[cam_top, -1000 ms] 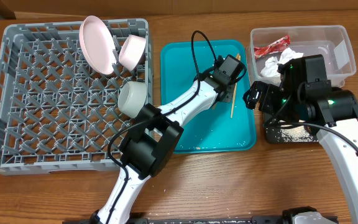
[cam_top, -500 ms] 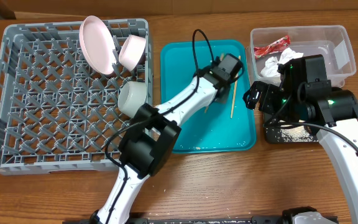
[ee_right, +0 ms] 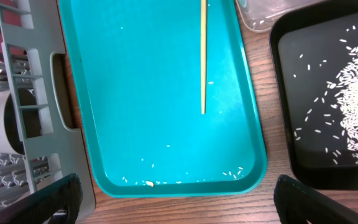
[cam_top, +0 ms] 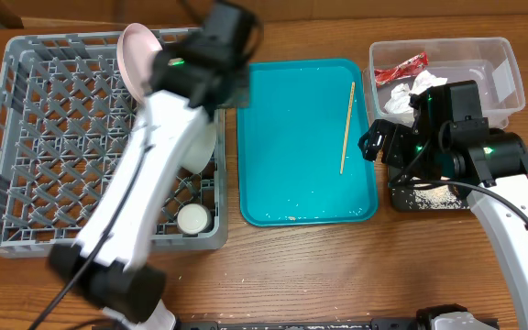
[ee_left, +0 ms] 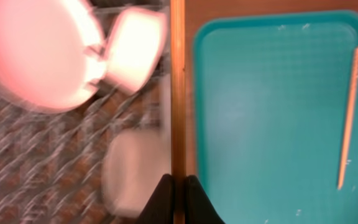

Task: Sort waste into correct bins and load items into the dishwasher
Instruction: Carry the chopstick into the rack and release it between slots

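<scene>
At the dish rack's (cam_top: 26,236) right edge, left gripper (ee_left: 179,190) pinches one chopstick (ee_left: 178,93). The second chopstick (cam_top: 347,126) lies near the teal tray's (cam_top: 291,137) right edge. The right gripper (ee_right: 178,186) gapes wide, empty.

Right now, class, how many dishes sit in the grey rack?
4: a pink plate at the back, a pink bowl beside it, a pale bowl in front of them, a white cup near the front right corner. The left arm may hide others.

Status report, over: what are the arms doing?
Left end effector shut near rack edge. Right end effector open by tray. One chopstick on tray, nothing covering it.
</scene>
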